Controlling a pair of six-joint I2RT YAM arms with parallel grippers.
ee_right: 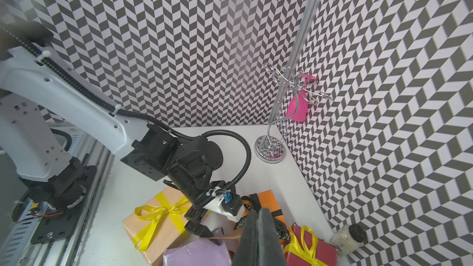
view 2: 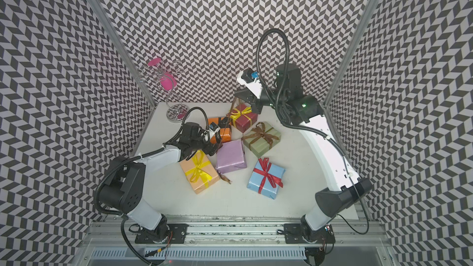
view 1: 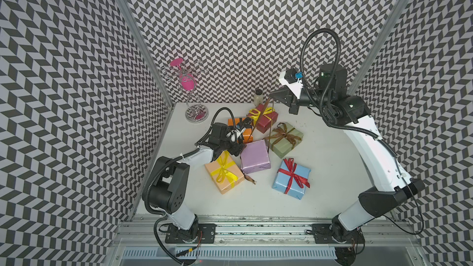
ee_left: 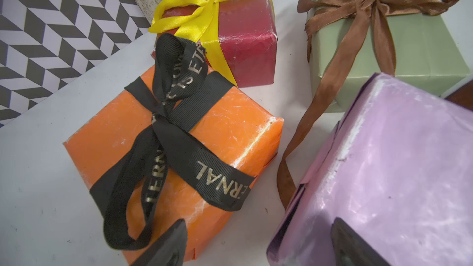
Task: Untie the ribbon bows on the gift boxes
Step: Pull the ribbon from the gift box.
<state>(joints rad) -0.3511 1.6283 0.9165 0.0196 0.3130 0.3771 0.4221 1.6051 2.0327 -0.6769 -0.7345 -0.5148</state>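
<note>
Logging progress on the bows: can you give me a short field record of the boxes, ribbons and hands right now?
tied: peach box, orange box, red box, sage box, blue box
untied: lilac box, top bare
right hand: raised, shut on loose ribbon
loose ribbon: brown, from under lilac box up to right hand
left hand: open, low at lilac box's edge

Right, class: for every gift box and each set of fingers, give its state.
Peach box: tied.
Orange box: tied.
Dark red box: tied.
Green box: tied.
Blue box: tied.
Lilac box: untied, brown ribbon lifted.
Left fingers: open.
Right fingers: shut on brown ribbon.
</note>
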